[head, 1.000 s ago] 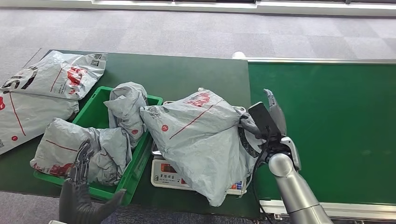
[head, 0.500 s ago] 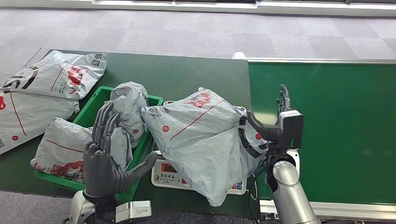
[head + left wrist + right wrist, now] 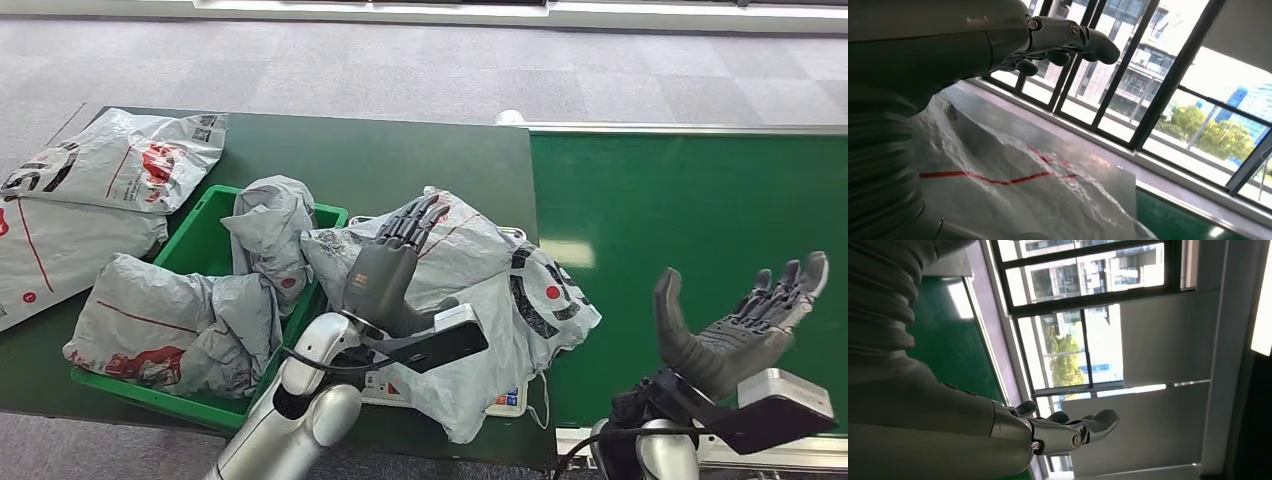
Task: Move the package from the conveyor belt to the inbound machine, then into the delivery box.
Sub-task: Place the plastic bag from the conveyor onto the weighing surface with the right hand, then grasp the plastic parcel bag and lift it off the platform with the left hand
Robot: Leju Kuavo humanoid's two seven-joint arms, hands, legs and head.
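Lying draped over the inbound machine (image 3: 372, 385), a white scale with a red-and-white front panel, the grey package (image 3: 480, 300) is hanging past the machine's front edge, its long axis running from the far left, beside the green delivery box (image 3: 205, 232), toward the near right, where its printed end is pointing at the conveyor belt (image 3: 700, 200). A red line is crossing its upper face on the opposite slant, from near left to far right. The left hand (image 3: 385, 275) is hovering over or resting on the package's upper left part, its fingers (image 3: 415, 220) stretching straight out and apart toward the far side, gripping nothing; from the head view I cannot tell whether the palm is actually touching the plastic. The left wrist view is showing the crinkled package surface (image 3: 1013, 200) with the red line beneath the hand (image 3: 1048, 42). The right hand (image 3: 735, 330) is floating palm up above the near edge of the belt, well apart from the package, its fingers (image 3: 790, 285) spreading wide and holding nothing. Two more grey bags (image 3: 185, 320) are sitting crumpled inside the delivery box, and two flat ones (image 3: 90, 190) are lying on the dark green tabletop (image 3: 400, 160) at the far left.
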